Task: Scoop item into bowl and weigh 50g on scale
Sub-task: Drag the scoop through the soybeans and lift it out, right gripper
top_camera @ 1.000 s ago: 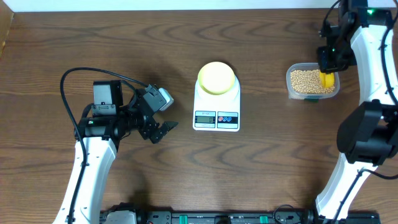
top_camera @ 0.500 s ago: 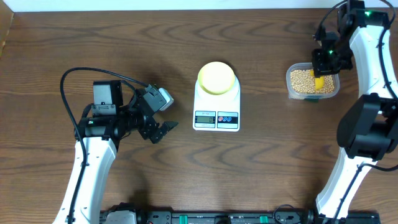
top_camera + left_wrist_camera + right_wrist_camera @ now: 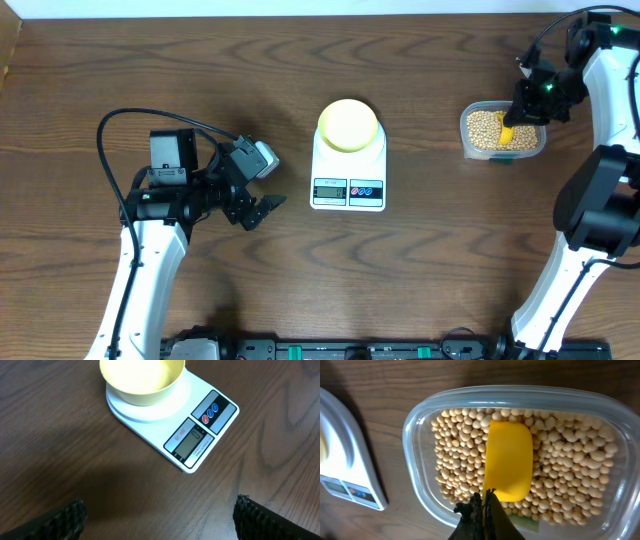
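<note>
Pinching the scoop (image 3: pixel 509 460), the right claw (image 3: pixel 484 497) holds it on the beans (image 3: pixel 460 450), maybe just touching. The left claw (image 3: pixel 265 205) sits spread wide.

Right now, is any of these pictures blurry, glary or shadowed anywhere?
Overhead view: sharp and evenly lit. Left wrist view: the bowl looks slightly washed out, and a shadow darkens the table lower left. Right wrist view: the beans are crisp, the tub rim glints, and the right gripper holding the scoop is a dark shape.
</note>
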Robot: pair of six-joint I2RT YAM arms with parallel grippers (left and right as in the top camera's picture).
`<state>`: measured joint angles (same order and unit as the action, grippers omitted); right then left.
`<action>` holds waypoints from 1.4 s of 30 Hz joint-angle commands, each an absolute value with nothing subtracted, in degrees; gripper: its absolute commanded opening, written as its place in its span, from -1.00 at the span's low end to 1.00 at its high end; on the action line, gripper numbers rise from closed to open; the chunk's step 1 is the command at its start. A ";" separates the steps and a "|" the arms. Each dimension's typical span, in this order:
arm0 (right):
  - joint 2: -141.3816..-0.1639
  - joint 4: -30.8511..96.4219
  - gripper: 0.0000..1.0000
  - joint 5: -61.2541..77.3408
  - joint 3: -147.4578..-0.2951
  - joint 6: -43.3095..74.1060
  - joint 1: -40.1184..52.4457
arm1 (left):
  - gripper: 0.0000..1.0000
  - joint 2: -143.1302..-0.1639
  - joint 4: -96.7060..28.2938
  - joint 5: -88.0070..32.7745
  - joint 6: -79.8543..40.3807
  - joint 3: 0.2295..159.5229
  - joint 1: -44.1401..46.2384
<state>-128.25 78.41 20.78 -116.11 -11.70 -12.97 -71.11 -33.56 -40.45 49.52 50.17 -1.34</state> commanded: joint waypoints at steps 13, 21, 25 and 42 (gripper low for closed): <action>-132.60 79.48 -0.98 34.76 -115.04 -15.88 -18.98 | 0.90 -70.41 -33.58 -41.54 49.47 49.82 -1.58; -132.60 80.01 -0.98 42.87 -115.04 -18.52 -25.47 | 0.90 -70.41 -33.58 -41.54 49.45 49.82 -1.58; -132.60 80.36 -0.98 46.09 -115.04 -18.55 -28.64 | 0.90 -70.41 -33.58 -41.54 49.45 49.82 -1.58; -132.60 89.21 -0.98 56.14 -115.07 -25.63 -32.97 | 0.90 -70.41 -33.58 -41.54 49.45 49.80 -1.58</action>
<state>-131.85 88.58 51.53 -115.28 -23.22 -31.77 -71.11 -33.56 -40.47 49.52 50.17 -1.34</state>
